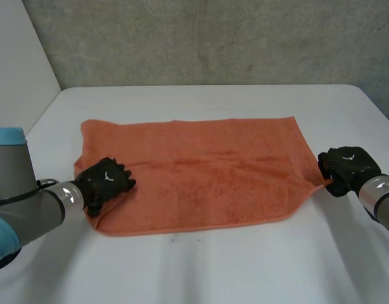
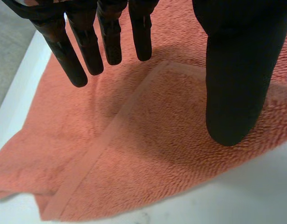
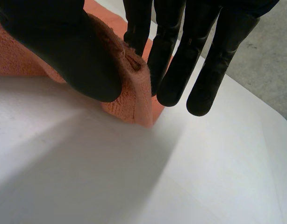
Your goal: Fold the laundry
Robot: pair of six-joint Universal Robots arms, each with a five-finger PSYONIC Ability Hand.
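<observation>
The orange towel [image 1: 201, 174] is lying flat on the surface [image 1: 207, 266]. The right hand [image 1: 348, 166] is pinching its near right corner. The left hand [image 1: 106, 183], fingers straight, is hovering empty over the near left corner. The cloth is probably soft, light and limp, so take hold at the corners.

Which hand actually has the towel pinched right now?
The right hand: its thumb and fingers pinch the towel's near right corner. The left hand sits over the towel's left end with fingers straight, thumb apart, gripping nothing.
</observation>
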